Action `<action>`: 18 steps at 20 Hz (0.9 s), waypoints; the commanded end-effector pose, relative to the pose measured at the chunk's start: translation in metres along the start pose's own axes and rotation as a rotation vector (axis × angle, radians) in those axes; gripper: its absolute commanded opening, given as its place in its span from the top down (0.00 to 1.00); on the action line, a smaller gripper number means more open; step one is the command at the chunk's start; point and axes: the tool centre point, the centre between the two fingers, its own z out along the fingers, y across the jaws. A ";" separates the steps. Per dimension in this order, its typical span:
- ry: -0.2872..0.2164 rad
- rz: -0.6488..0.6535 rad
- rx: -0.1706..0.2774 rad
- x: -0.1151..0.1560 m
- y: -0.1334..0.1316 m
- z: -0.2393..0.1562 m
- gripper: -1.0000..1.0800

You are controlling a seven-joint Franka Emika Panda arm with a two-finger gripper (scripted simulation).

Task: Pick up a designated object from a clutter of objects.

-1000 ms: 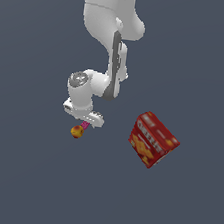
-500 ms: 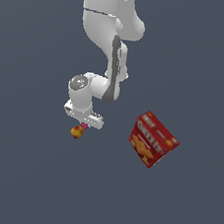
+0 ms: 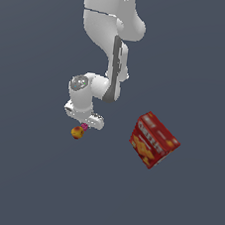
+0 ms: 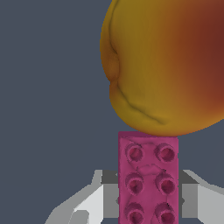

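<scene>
Wrist view: pink brick (image 4: 148, 179) sits low centre-right of frame, studs facing cam in two columns, long axis running up the frame. Gripper (image 4: 148, 199) fingers (image 4: 110, 192) flank it on both sides w/ pads against its long edges, so jaws look closed on the brick. Directly above the brick in the frame, the yellow-red ball (image 4: 168, 65) fills the upper right; its lower curve meets or overlaps the brick's far end, can't tell if they actually touch. Rest is plain dark grey floor (image 4: 48, 109).

Exterior view: brick (image 3: 84, 126) shows as a tiny pink speck just under the white hand, left of centre. Ball (image 3: 77, 132) is just beside it, lower left. Red cracker box (image 3: 153, 140) lies tilted well apart at centre-right. Arm (image 3: 111, 39) comes down from the top centre. Blue piece isn't made out.
</scene>
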 end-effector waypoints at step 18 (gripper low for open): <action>0.001 0.001 -0.001 0.003 -0.072 -0.108 1.00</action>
